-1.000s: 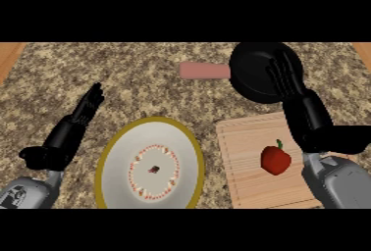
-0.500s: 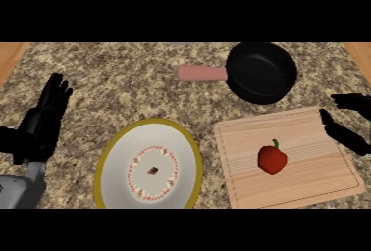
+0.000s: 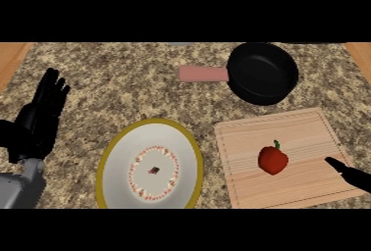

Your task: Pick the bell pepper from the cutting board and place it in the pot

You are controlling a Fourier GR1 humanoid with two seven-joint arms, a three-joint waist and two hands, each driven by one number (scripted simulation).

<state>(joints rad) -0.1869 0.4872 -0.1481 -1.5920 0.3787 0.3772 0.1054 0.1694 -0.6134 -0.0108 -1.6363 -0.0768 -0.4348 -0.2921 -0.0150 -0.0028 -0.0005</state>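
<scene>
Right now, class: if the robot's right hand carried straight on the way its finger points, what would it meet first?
The right hand points up-left across the cutting board. Its line leads first to the red bell pepper, though its height above the board is unclear.

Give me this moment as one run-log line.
bell pepper: on cutting board, untouched | pot: empty | right robot hand: beside pepper | left robot hand: open, resting at left

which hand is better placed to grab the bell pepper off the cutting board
Right. The right hand is already over the cutting board, beside the bell pepper. The left hand rests open far off, beyond the plate.
</scene>
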